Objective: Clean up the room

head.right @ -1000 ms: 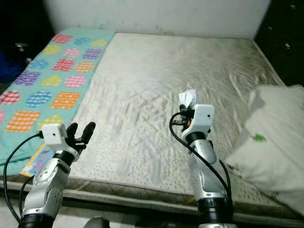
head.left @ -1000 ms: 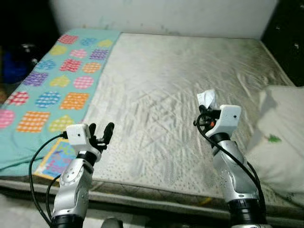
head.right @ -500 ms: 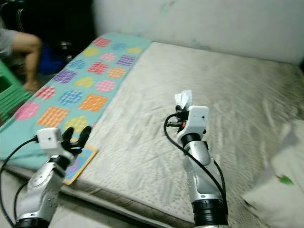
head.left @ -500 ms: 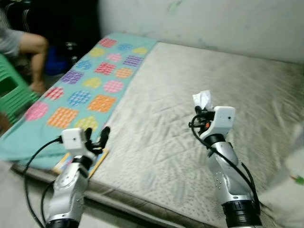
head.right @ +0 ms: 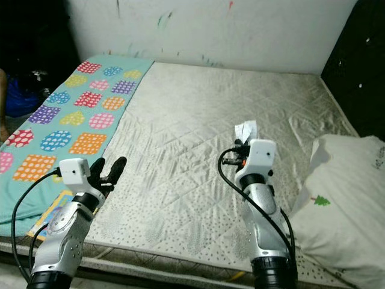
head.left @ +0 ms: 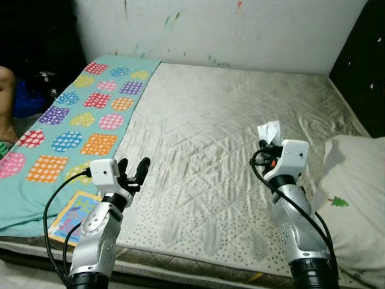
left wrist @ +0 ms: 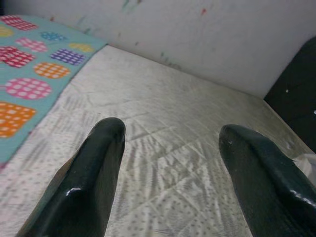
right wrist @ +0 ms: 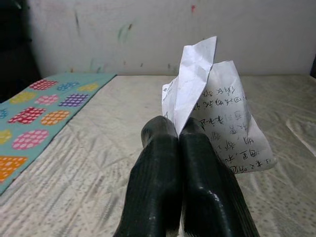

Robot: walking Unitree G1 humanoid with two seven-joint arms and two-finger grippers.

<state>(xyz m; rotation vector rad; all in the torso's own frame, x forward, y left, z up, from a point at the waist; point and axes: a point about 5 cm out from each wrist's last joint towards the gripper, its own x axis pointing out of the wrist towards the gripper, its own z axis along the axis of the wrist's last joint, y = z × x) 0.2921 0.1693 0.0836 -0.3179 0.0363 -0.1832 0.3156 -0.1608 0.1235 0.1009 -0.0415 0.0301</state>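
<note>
Still raised, right gripper [right wrist: 178, 131] pinches crumpled paper [right wrist: 217, 123].

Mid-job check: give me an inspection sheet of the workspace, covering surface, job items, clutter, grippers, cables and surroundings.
Surface: bare quilted mattress, wrinkled; patterned teal blanket along its left side.
Job's things: crumpled paper with handwriting, pinched in the right gripper.
Clutter: colourful booklet at the mattress's near left corner, lying on the blanket; white pillow at the right edge.
Grippers: right shut on the paper, raised over the mattress; left gripper open, holding nothing.
Cables: black cable looping off the left wrist, another on the right arm; neither snagged.
Surroundings: marked white wall; a person's leg at far left.
</note>
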